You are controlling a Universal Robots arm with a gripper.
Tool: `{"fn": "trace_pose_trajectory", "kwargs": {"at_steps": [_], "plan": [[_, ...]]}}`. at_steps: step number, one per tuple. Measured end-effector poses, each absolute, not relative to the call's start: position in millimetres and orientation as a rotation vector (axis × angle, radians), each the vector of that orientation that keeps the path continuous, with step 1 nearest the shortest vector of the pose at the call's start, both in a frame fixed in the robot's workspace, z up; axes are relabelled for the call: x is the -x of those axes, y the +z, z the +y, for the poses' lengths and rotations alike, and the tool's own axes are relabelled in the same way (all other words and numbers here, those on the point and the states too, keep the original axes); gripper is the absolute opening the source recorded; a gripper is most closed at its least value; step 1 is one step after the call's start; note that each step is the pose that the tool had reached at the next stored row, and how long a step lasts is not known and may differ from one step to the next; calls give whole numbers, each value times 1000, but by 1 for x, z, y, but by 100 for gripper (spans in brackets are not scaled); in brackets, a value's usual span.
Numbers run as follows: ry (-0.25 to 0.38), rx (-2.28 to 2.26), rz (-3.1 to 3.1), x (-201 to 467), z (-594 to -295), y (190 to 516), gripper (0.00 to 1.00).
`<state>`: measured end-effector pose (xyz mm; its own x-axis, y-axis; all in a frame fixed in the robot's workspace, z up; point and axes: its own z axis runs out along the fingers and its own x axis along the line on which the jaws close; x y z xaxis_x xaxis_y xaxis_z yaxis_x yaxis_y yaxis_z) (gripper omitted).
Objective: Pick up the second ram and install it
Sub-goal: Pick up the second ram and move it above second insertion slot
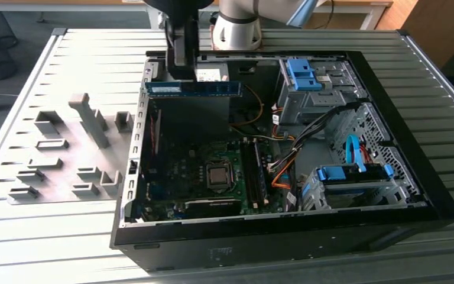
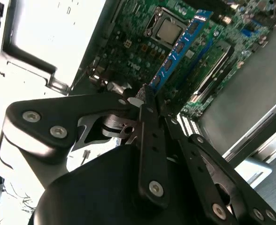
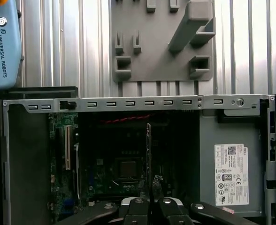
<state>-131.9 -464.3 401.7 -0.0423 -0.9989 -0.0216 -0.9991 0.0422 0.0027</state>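
Above the case [image 1: 290, 236], second ram [image 1: 193, 88] horizontal, on edge, jaws clamped

Matte black gripper [image 2: 145, 96], made of flat linkage bars hinged on a bulky rounded body. Studded with silver round-headed screws [image 2: 31, 116] (two on the broad outer link, others down each narrower bar). Bare grey metal at the inner pivot. Further along the arm [image 1: 235, 29], a pale silver-grey cylindrical joint with a blue cover [image 1: 302, 10] alongside. Plain black housing in the exterior view.
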Motion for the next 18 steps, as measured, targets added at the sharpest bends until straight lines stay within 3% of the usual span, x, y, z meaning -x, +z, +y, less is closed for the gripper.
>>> {"fn": "trace_pose_trajectory", "kwargs": {"at_steps": [18], "plan": [[26,2164,2258,95,-464,401,14]]}}
